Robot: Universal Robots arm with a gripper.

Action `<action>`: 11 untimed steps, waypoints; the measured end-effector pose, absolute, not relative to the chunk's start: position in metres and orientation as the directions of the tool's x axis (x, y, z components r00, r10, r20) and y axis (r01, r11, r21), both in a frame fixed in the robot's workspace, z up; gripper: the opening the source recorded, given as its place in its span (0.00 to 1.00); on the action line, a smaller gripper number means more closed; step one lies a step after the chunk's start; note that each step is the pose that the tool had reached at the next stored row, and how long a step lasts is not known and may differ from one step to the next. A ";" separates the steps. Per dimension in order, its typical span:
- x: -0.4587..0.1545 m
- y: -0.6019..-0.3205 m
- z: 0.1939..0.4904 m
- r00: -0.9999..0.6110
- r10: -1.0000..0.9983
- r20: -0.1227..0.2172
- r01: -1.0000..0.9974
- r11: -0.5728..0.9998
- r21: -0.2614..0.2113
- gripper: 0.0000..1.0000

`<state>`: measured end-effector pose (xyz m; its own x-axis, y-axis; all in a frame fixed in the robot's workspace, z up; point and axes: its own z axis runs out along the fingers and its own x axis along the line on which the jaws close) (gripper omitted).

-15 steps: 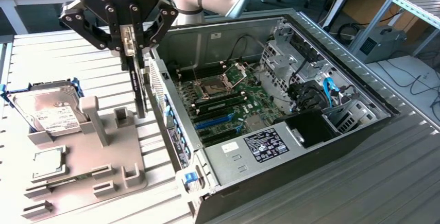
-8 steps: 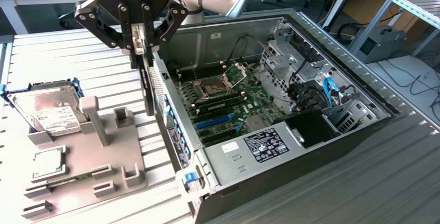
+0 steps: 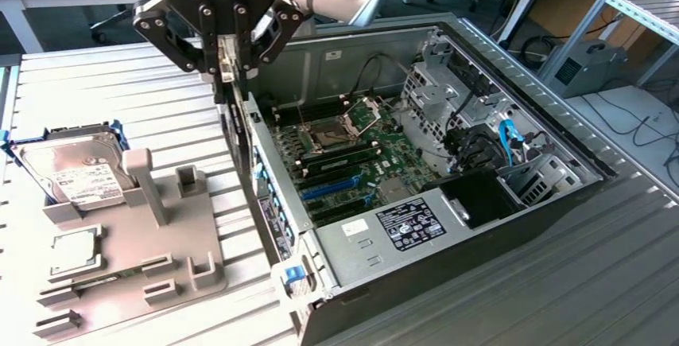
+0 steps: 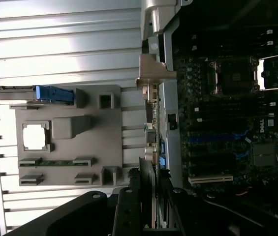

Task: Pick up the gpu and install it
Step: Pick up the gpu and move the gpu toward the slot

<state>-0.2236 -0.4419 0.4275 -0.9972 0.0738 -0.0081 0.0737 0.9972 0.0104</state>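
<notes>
Currently the tool (image 3: 226,58) is pinching the gpu (image 3: 229,83) by its upper edge. The card hangs edge-on over the computer case (image 3: 552,115) wall on the exterior view's left (its silver bracket (image 4: 154,73) is clear in the wrist view). It is not seated, just above the rim beside the motherboard (image 3: 351,163). Pick looks done, so the carry-to-slot step is in hand. Seating calls for lining the card edge up parallel with the blue expansion slots (image 3: 329,189), bracket at the rear wall.

Black gripper (image 3: 227,74), black gpu (image 4: 150,123) with its silver bracket (image 4: 154,73). Green motherboard (image 3: 366,159) carries blue slots (image 3: 329,188). The holder tray (image 3: 159,242) is plain grey.
</notes>
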 end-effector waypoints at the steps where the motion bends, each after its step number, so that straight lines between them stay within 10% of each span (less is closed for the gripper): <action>1: -0.222 -0.442 0.427 -0.997 0.074 -0.008 0.074 0.997 0.010 0.26; 11: -0.199 -0.441 0.428 -0.997 0.074 -0.008 0.074 0.997 0.010 0.26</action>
<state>-0.1995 -0.4411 0.4275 -0.9972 0.0738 -0.0081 0.0737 0.9972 0.0104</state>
